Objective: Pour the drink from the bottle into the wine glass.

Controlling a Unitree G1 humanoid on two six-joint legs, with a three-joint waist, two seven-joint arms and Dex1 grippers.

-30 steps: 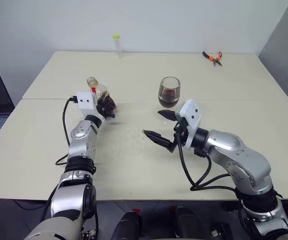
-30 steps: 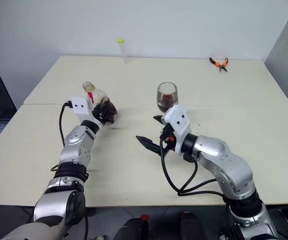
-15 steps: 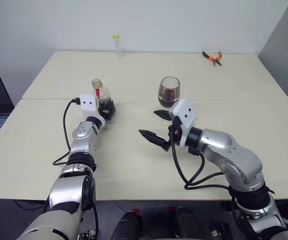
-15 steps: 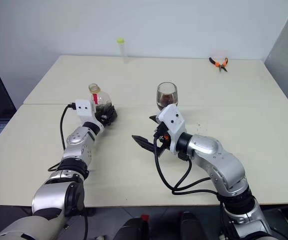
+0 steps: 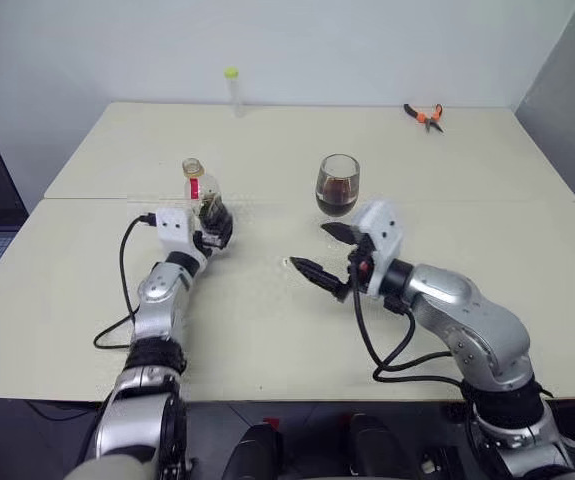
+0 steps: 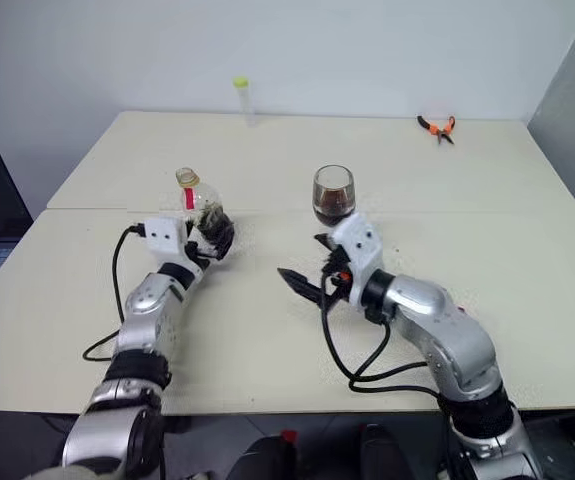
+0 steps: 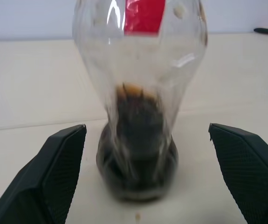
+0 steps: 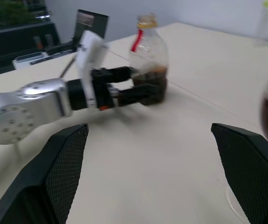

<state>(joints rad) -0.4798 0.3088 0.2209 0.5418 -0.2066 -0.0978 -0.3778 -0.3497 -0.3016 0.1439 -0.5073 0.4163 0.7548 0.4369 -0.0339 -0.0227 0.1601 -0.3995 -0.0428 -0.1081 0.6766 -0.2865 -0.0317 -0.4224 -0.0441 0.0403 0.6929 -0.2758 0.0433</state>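
Bottle (image 5: pixel 199 186) upright, well left of wine glass (image 5: pixel 338 186), drink in both. Left gripper (image 7: pixel 143 182) spread either side, no contact; right gripper (image 5: pixel 332 252) spread near glass. Risk: withdrawing finger clipping and toppling bottle.

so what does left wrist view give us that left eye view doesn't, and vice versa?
Left wrist only: a close look at the bottle standing free between the left hand's open fingers, with drink pooled at its base. Left eye only: the wine glass holding drink, the right hand open, the slim tube. Both: the bottle's red label, the orange pliers, the table.
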